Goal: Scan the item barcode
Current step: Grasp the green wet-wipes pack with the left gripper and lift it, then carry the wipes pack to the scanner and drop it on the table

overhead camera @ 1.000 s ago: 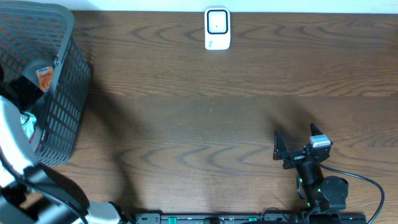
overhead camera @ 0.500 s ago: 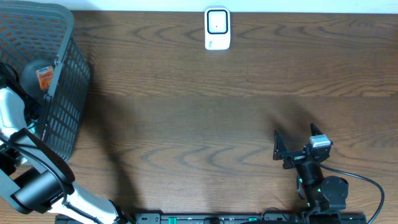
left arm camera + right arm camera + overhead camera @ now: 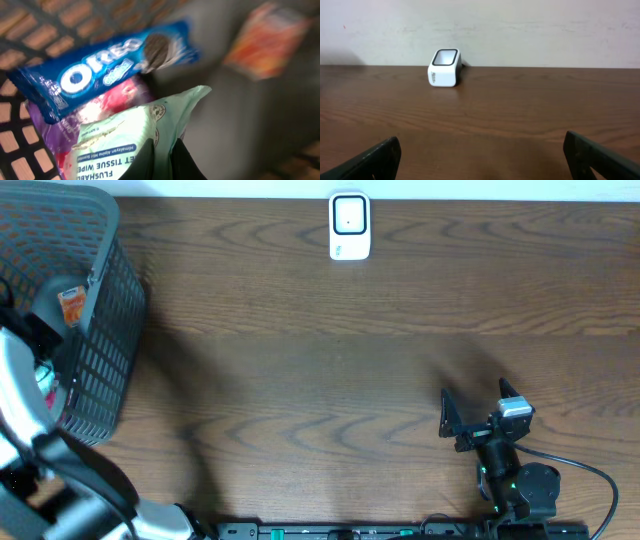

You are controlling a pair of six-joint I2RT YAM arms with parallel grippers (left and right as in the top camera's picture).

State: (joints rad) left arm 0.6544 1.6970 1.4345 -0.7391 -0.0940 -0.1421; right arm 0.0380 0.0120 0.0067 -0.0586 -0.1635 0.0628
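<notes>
Inside the basket, a pale green pack of flushable tissue wipes (image 3: 120, 137) lies on top of the other goods. My left gripper (image 3: 162, 152) is shut on that pack's edge, the thin wrapper pinched between the two dark fingers. In the overhead view the left arm (image 3: 25, 415) reaches down into the grey basket (image 3: 105, 330) at the far left. The white barcode scanner (image 3: 349, 225) stands at the table's back edge, and it also shows in the right wrist view as the scanner (image 3: 444, 67). My right gripper (image 3: 478, 412) rests open at the front right, holding nothing.
A blue Oreo pack (image 3: 100, 70), a purple and pink pack (image 3: 117, 97) and an orange packet (image 3: 262, 40) lie in the basket beside the wipes. The orange packet (image 3: 71, 305) shows from overhead too. Dark wooden table (image 3: 330, 370) stretches between basket and right arm.
My left gripper has gone from open to shut, closing on the wipes pack. The left arm shifted within the basket. The right arm has not moved.
</notes>
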